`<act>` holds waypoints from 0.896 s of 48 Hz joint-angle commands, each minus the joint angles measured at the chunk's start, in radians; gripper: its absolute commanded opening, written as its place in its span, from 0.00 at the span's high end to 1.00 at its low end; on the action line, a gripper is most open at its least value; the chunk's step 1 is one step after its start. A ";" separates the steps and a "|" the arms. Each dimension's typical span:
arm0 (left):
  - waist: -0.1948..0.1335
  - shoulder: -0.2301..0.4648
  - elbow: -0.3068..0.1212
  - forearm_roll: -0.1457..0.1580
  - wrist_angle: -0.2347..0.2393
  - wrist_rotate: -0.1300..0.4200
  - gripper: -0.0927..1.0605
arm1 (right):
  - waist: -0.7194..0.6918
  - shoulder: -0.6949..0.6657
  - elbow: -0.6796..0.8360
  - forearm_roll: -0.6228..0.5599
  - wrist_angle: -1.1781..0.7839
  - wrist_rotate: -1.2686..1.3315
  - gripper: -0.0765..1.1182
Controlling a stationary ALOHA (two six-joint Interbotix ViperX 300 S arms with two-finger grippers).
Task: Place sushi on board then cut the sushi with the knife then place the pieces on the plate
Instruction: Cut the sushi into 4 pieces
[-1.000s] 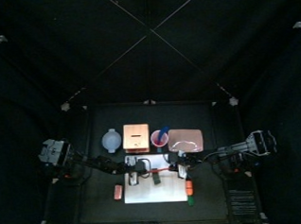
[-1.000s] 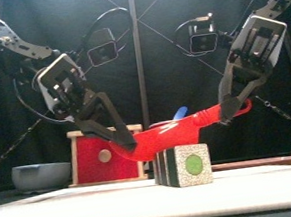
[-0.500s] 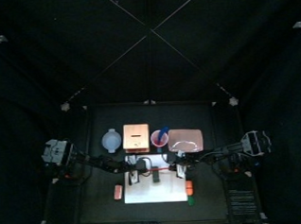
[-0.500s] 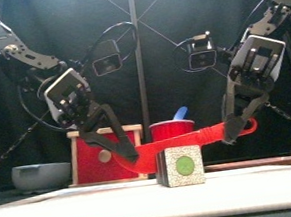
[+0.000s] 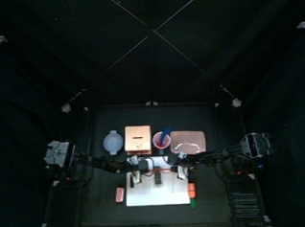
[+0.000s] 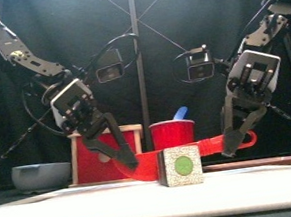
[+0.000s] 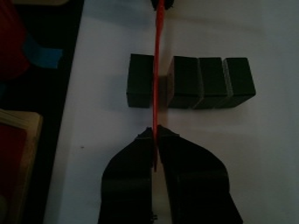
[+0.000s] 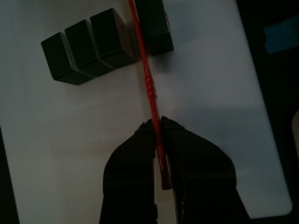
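Both arms' jaws are clamped tight on the knife (image 7: 158, 52), with the blade between the end piece and the rest of the sushi (image 7: 211, 81) on the board (image 7: 105, 131). Pull unevenly and you could twist it loose or topple pieces.

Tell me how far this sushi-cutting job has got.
Done: the dark green toy sushi roll lies on the white cutting board. In hand: left gripper and right gripper hold the red toy knife by its ends, blade between the end block and the rest. Left: moving pieces to the flat pink tray.
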 commanded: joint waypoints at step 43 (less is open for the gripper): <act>-0.084 -0.160 -0.009 0.072 0.040 -0.005 0.56 | 0.035 -0.207 -0.035 0.037 0.087 0.006 0.67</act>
